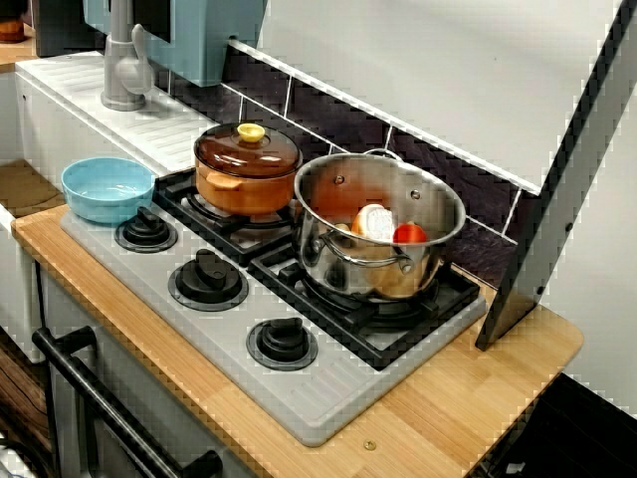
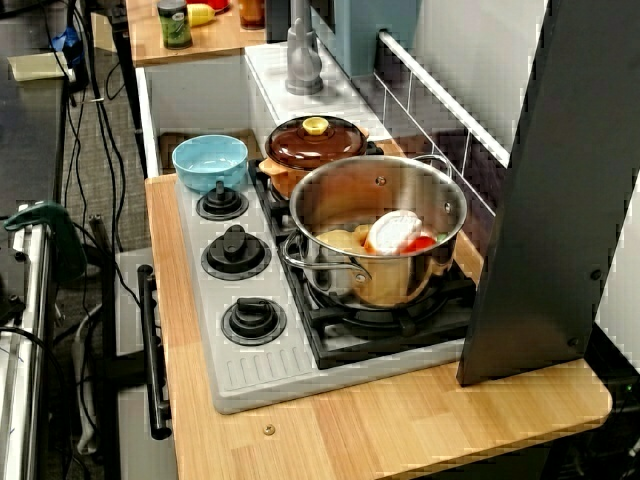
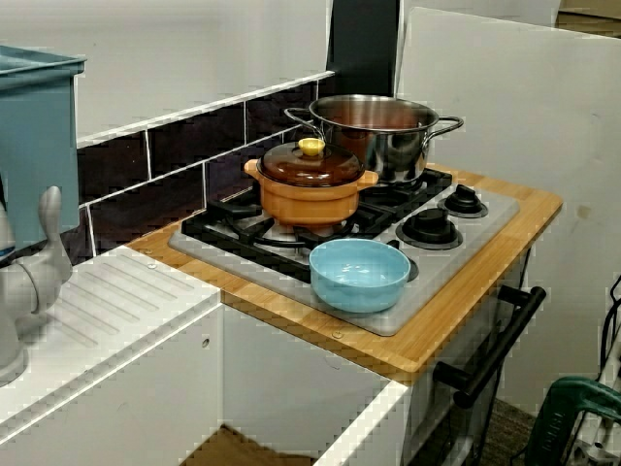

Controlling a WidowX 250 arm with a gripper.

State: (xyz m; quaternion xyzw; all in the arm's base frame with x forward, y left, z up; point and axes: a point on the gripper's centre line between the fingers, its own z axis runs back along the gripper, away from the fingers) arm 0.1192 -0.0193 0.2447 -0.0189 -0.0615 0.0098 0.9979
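On the grey stove (image 1: 328, 398), a round steel pot (image 1: 338, 264) of toy food (image 1: 376, 223) stands just beside a lidded orange pot (image 1: 244, 184); jaws out of frame, cannot tell their state.

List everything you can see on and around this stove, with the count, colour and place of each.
steel pot: one, silver, burner farthest from the sink
food pieces: several, white, red and yellow, inside the steel pot
lidded pot: one, orange with a brown lid and yellow knob, burner nearer the sink
bowl: one, light blue, hob corner by the sink
knobs: three, black, row along the hob's front
hob: one, grey, on the counter
counter: one, light wood
faucet: one, grey, on the white sink unit
oven handle: one, black, below the counter
gripper: none in view
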